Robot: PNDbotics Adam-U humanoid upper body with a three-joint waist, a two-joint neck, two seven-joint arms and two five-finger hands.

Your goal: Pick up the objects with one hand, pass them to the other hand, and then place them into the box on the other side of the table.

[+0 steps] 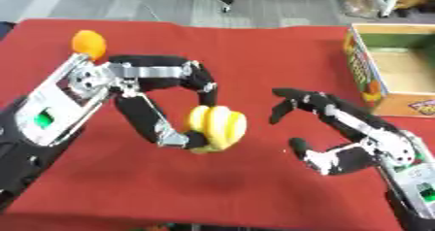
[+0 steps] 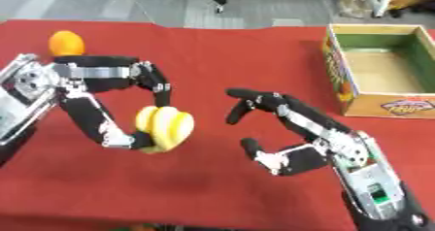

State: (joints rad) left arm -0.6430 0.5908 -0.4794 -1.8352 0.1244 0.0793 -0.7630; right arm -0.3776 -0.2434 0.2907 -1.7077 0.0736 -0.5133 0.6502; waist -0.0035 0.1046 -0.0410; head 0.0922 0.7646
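Bananas [image 1: 217, 127]: yellow, bunched (pinched in left hand [image 1: 170, 106]). Right hand [image 2: 285, 128] spread beside them. Red table [image 1: 255, 50]; grey floor [image 1: 153, 2] beyond.

The left hand [image 1: 161, 104] is sitting left of center with the banana bunch [image 1: 217, 127] pinched in it, and the right hand [image 1: 340, 128] is hanging just right of that. The box [image 2: 374, 74] is sitting at the far right on the table [image 2: 221, 50], and a round fruit [image 1: 88, 43] is lying far left behind the left hand.

Red table [image 1: 255, 55] with box [image 2: 378, 106], orange ball [image 1: 88, 43]
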